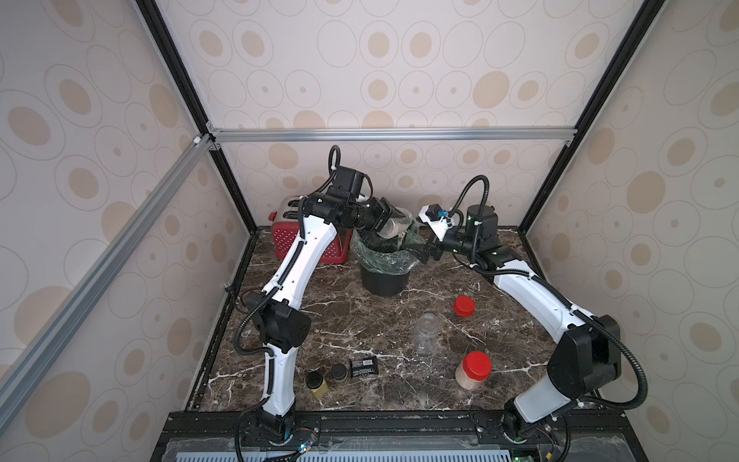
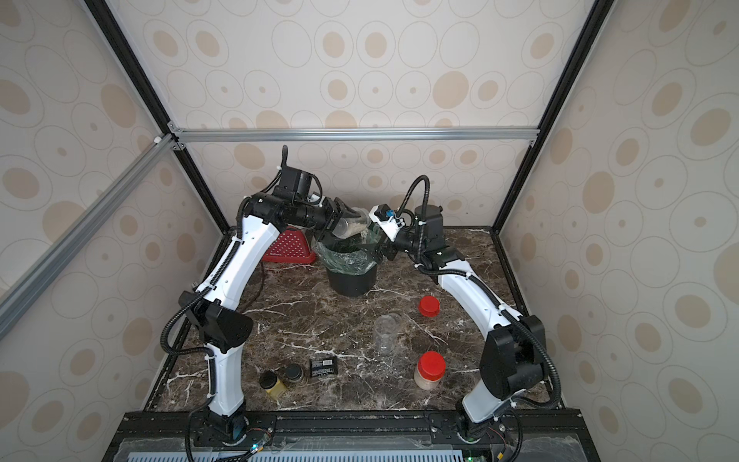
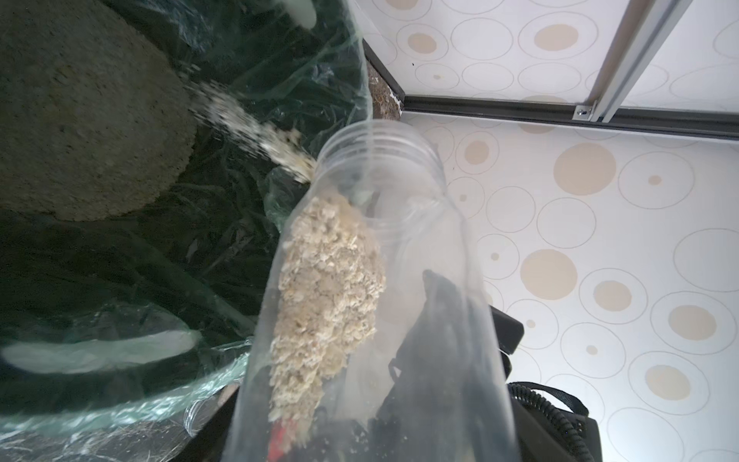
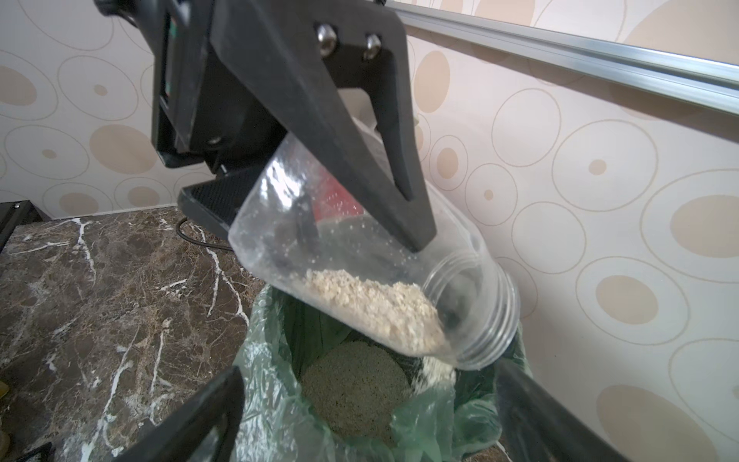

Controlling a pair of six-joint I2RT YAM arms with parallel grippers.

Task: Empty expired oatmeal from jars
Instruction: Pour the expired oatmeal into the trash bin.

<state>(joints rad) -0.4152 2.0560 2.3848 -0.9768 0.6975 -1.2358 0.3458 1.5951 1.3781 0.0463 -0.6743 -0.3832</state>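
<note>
The left hand [image 1: 386,219] is clenched on an open clear jar [image 4: 360,280], one finger pressed along the upper side of its body and the other under it, well back from the threaded neck. The jar is tipped mouth-down over the black bin [image 1: 383,282] at the far side of the counter [image 1: 360,328]. Inside it the oatmeal [image 4: 376,312] has slid toward the mouth, and a thin stream spills onto a grey-beige heap [image 4: 352,388] in the green liner [image 1: 384,256]. The right hand [image 1: 418,255] hangs spread wide just beside the bin's rim with nothing between its fingers (whether it touches the liner cannot be told). The jar looks like thin, smooth plastic: light, a little slippery, and likely to flex if squeezed hard, so a firm grip across the middle of the body, as here, seems the sound place to hold it. The neck is probably stiffer, but it must stay clear for pouring. The flakes are dry and loose and should run out freely, though fine dust clings to the wall and may need a steeper tilt or a shake. Nearer the front of the counter stand an empty jar [image 1: 426,332] with no lid, a loose red lid [image 1: 464,306], and a lidded jar [image 1: 473,370] holding oatmeal. That last one will be heavier, and its lid must be unscrewed before it can be emptied.
</note>
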